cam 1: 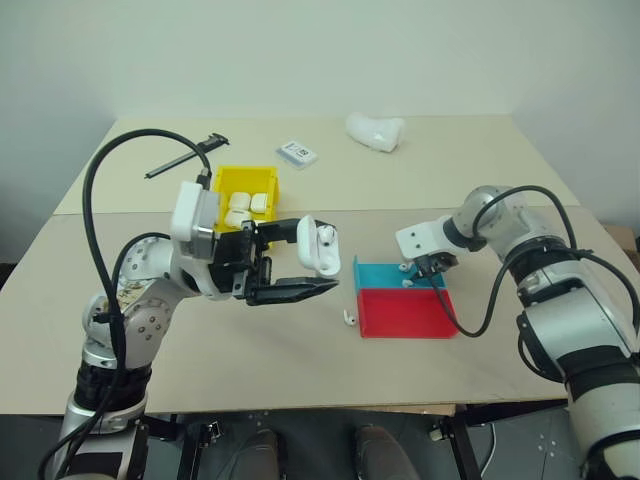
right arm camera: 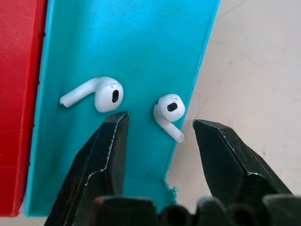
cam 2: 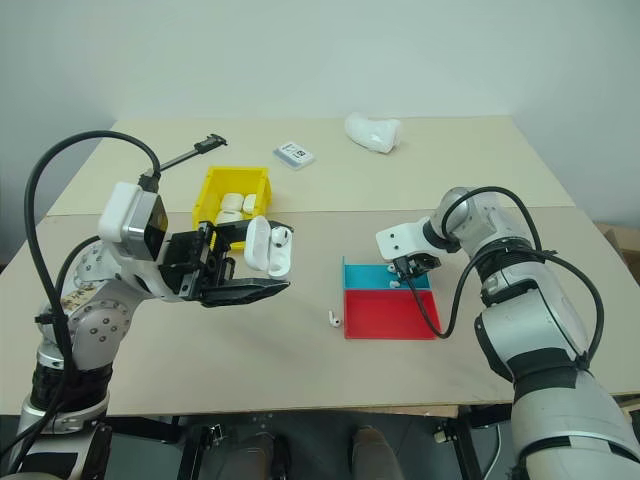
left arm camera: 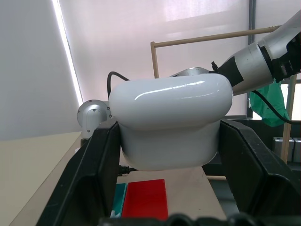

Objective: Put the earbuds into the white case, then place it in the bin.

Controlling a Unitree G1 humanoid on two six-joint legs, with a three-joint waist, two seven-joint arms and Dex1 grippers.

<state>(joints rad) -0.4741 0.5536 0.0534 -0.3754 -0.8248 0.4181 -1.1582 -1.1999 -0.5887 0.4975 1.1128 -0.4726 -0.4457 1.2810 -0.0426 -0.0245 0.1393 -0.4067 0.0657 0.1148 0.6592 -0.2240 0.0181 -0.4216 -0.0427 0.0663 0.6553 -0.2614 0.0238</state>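
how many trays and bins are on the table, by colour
yellow bin: 1
teal tray: 1
red tray: 1
total: 3

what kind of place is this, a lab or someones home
Most likely a lab or test room: a plain light wooden table against a bare white wall, set with small sorting containers, a yellow bin, a teal tray and a red tray.
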